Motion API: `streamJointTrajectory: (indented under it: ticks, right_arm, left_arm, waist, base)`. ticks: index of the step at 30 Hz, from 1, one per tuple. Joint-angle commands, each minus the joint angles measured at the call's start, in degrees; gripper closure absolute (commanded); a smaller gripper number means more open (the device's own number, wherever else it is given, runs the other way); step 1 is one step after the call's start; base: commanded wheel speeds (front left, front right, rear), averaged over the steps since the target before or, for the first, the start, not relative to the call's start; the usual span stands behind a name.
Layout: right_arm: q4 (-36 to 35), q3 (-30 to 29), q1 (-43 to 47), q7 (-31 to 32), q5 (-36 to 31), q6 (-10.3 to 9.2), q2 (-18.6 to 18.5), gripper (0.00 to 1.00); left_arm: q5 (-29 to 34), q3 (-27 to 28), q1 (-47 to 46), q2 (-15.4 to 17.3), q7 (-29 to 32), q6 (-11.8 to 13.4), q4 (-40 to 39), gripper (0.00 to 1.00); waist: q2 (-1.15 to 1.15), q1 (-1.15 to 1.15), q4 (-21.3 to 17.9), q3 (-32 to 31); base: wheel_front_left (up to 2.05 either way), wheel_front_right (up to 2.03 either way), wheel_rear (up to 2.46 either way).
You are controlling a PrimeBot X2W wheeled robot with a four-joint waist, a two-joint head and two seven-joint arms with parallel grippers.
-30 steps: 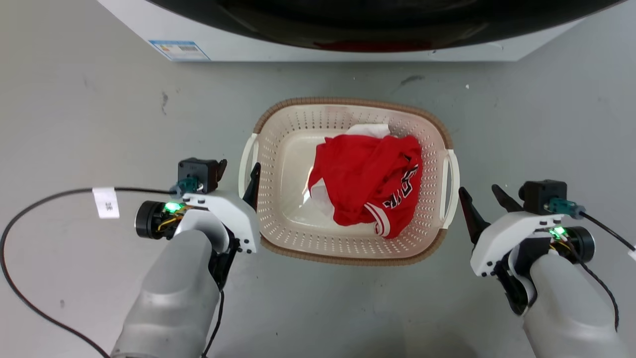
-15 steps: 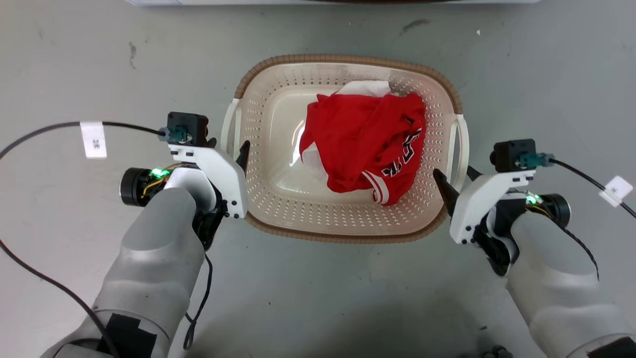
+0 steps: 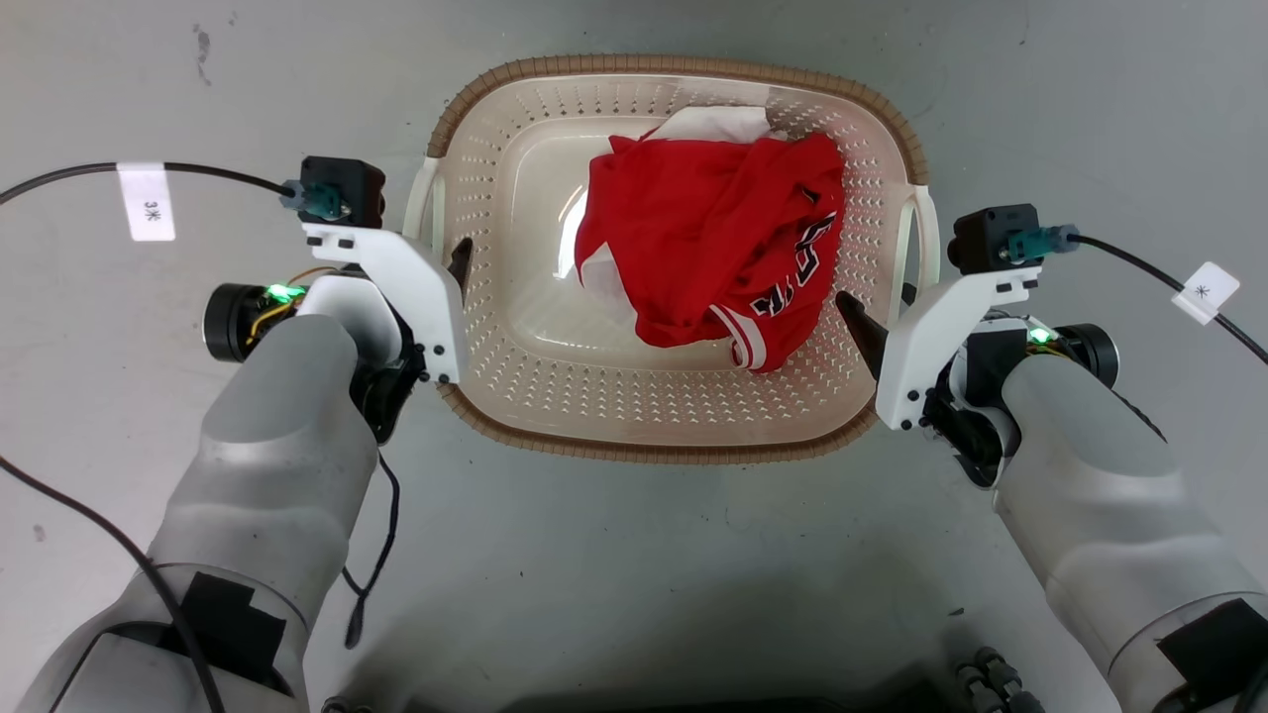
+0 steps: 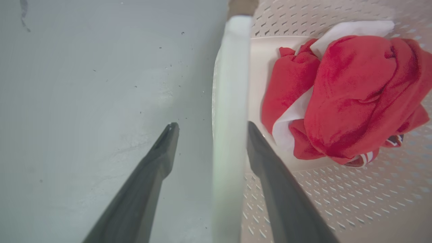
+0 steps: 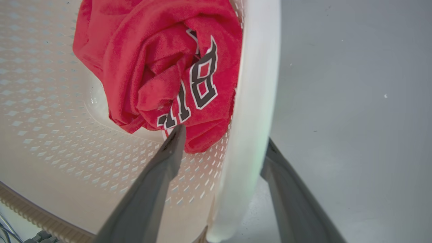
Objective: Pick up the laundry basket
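The laundry basket (image 3: 674,67), cream and perforated with a brown woven-look rim, stands on the grey floor in the head view, a crumpled red jersey (image 3: 708,248) with white cloth inside. My left gripper (image 3: 443,263) is at its left white handle (image 3: 421,203), my right gripper (image 3: 880,302) at its right handle (image 3: 926,233). In the left wrist view the left gripper (image 4: 211,126) is open, the handle (image 4: 229,101) between its fingers. In the right wrist view the right gripper (image 5: 224,138) is open astride the other handle (image 5: 256,84), one finger inside the basket near the jersey (image 5: 158,60).
Grey floor surrounds the basket on all sides. Black cables with white tags trail from both wrists, at the left (image 3: 147,201) and at the right (image 3: 1204,291). A dark part of my base shows at the bottom edge (image 3: 644,698).
The camera has tilted down, so the washer has left the picture. Both grippers have closed in on the basket's sides; the right one, apart from it before, now straddles the handle.
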Motion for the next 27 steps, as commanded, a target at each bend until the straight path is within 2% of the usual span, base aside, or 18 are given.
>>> streamJointTrajectory:
  ticks: [1, 2, 13, 20, 27]
  right_arm:
    - [0.4, 0.4, -1.1, 0.2, 0.7, -0.04, 0.2, 0.7]
    - [0.6, 0.8, -1.4, 0.3, 1.2, -0.04, 0.3, 1.0]
    - [0.3, 5.7, 0.0, 1.9, 5.9, 0.21, -0.1, 1.0]
    - [-0.3, 9.5, 2.1, 4.4, 9.1, 0.28, -1.2, 1.0]
    - [0.0, 12.6, 4.5, 8.5, 12.6, 0.31, -1.4, 1.0]
  left_arm:
    - [-0.5, -0.5, -0.8, -0.2, 0.7, -0.1, 0.1, 0.56]
    - [-1.1, -1.0, -1.2, -0.2, 1.3, -0.1, 0.0, 1.0]
    - [-7.4, -5.3, 1.4, -1.1, 5.8, 0.0, -1.6, 1.0]
    - [-13.3, -7.7, 5.2, -2.4, 10.7, -0.2, -2.1, 1.0]
    - [-18.0, -9.5, 9.6, -2.6, 14.6, -0.3, -1.6, 1.0]
  waist:
    - [0.0, -0.01, 0.0, 0.1]
    - [0.0, -0.01, 0.0, 0.2]
    - [0.0, -0.01, 0.5, -2.1]
    - [0.0, -0.01, 1.5, -8.6]
    - [0.0, -0.01, 1.5, -18.0]
  base:
    - [0.0, 0.0, 0.0]
    - [0.0, 0.0, 0.0]
    - [0.0, 0.0, 0.0]
    - [0.0, 0.0, 0.0]
    - [0.0, 0.0, 0.0]
